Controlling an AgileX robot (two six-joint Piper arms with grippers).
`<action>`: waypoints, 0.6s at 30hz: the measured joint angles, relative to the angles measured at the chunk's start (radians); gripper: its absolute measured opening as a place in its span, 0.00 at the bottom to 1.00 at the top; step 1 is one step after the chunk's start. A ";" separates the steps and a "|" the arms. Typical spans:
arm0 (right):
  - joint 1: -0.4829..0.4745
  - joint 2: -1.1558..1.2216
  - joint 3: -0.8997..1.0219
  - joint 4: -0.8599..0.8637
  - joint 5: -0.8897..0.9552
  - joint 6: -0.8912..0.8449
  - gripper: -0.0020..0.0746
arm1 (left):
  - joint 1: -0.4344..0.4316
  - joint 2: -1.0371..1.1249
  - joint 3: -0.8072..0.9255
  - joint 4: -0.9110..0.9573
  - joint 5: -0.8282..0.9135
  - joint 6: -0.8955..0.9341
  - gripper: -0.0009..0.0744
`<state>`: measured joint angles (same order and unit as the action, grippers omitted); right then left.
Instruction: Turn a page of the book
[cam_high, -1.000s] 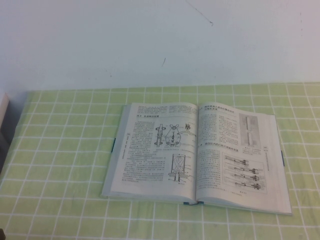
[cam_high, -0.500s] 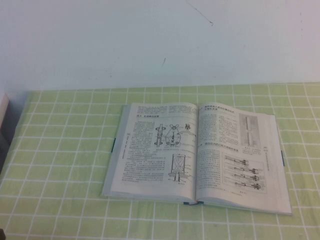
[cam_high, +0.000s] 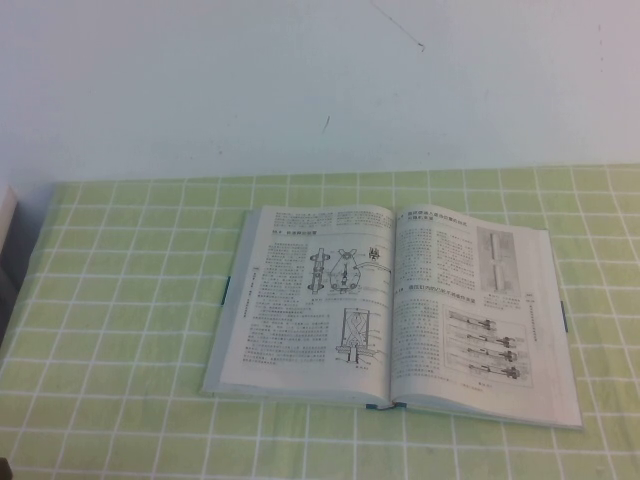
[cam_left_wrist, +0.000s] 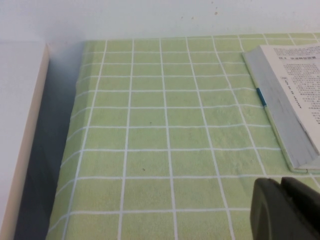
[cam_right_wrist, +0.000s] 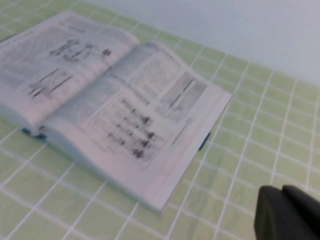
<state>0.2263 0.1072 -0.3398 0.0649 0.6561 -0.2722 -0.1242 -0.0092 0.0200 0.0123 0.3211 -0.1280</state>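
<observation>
The book (cam_high: 300, 300) lies open and flat on the green checked tablecloth (cam_high: 120, 300), its pages white with black text and line diagrams. The right-hand page (cam_high: 470, 300) lies flat. Neither arm shows in the high view. In the left wrist view my left gripper (cam_left_wrist: 281, 184) is shut and empty, low over the cloth, a short way from the book's left corner (cam_left_wrist: 295, 160). In the right wrist view my right gripper (cam_right_wrist: 281, 192) is shut and empty over the cloth, off the outer edge of the book's right half (cam_right_wrist: 150, 120).
A white wall runs along the table's far edge. A pale board or box (cam_left_wrist: 20, 130) stands at the table's left edge, with a dark gap beside it. Bare cloth lies on all sides of the book.
</observation>
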 joint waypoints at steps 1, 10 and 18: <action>-0.014 -0.015 0.026 -0.012 -0.045 0.000 0.03 | 0.000 0.000 0.000 0.000 0.002 0.000 0.01; -0.171 -0.119 0.344 -0.073 -0.395 0.000 0.03 | 0.000 -0.002 0.000 -0.002 0.002 0.000 0.01; -0.220 -0.119 0.365 -0.073 -0.312 0.036 0.03 | 0.000 -0.002 -0.002 -0.004 0.004 0.000 0.01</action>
<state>0.0066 -0.0115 0.0250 -0.0077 0.3436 -0.2366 -0.1242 -0.0114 0.0183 0.0086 0.3247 -0.1280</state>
